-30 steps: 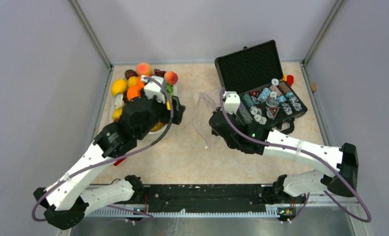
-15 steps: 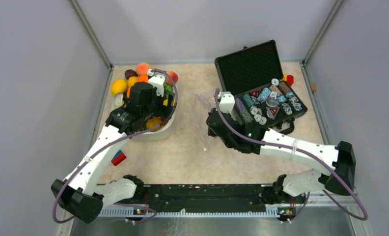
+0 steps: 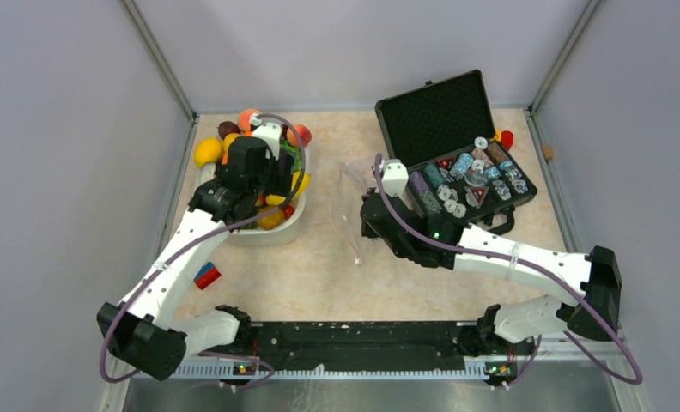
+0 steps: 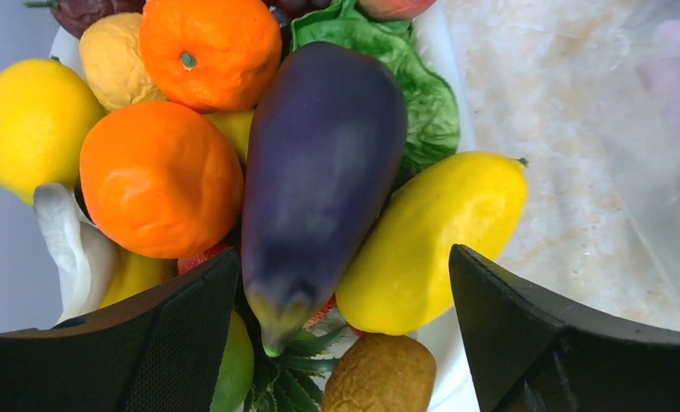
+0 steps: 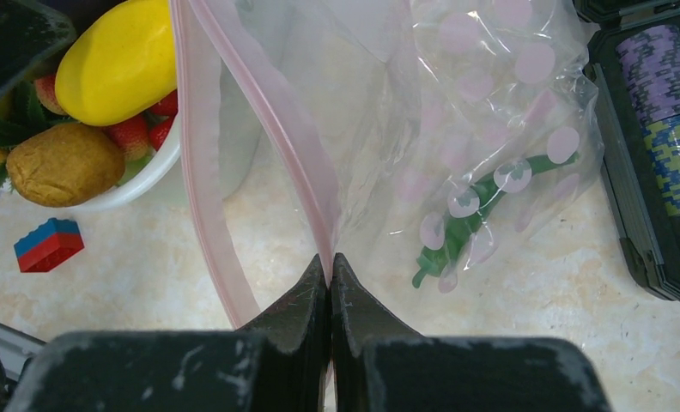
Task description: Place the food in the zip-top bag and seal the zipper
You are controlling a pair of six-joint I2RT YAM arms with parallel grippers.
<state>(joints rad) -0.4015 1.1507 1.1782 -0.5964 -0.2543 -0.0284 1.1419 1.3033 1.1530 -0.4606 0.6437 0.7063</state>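
The top camera looks down from above the near edge over the whole tabletop [image 3: 319,275]. The left wrist camera hangs close over the white basin [image 3: 268,236] by the left edge. The right wrist camera, low at mid-table, faces the zip-top bag [image 5: 457,129]. Both wrist views catch the yellow mango [image 4: 431,240].

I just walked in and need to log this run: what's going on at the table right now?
The right gripper is shut on the pink zipper of the clear zip-top bag, holding its unsealed mouth apart beside the white basin. The left gripper hangs open over the toy produce heaped in that basin, with the eggplant and the yellow mango below its fingers. It grips nothing yet.
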